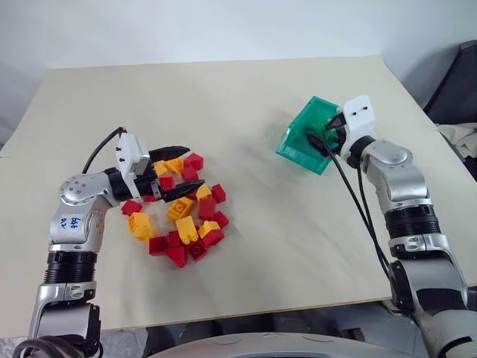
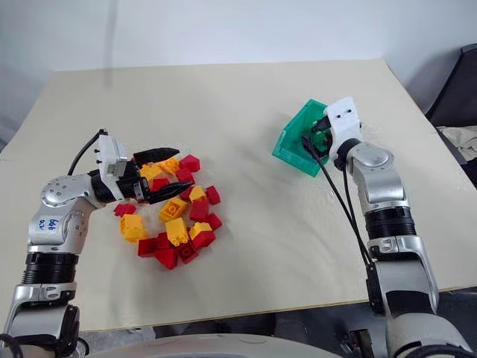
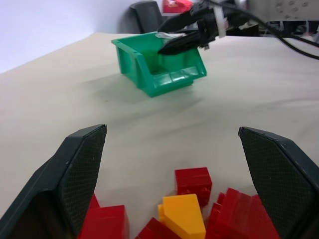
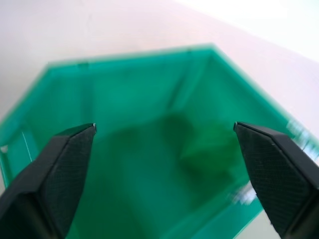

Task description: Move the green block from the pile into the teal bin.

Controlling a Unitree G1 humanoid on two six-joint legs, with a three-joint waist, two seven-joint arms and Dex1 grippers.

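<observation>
Your right gripper (image 4: pixel 162 144) hangs over the open top of the bin (image 1: pixel 294 138), its two fingers spread wide with nothing between them. Inside the bin, in the right wrist view, you can make out a blurred darker green lump (image 4: pixel 209 147) low against one wall — probably the green block, but its studs and edges are too smeared to be sure. From the head views the wrist and cables cover much of the bin's inside, so you cannot confirm the block there.

Your left gripper (image 1: pixel 173 173) is also spread wide and empty, pointing level across the far side of the pile (image 1: pixel 182 216). One finger (image 1: pixel 170 151) reaches over the pile's far edge, the other (image 1: pixel 182 192) lies over its middle; whether either touches a brick is hard to tell from above. In the left wrist view a red brick (image 3: pixel 193 181) and a yellow brick (image 3: pixel 183 215) sit between the fingers and below them, with more red bricks cut off at the frame's edge.

The pile is a loose ring of red and yellow bricks on the table (image 1: pixel 223 97), well apart from the bin. The bricks you can see in it are all red or yellow — though some lie partly hidden under the left gripper.
</observation>
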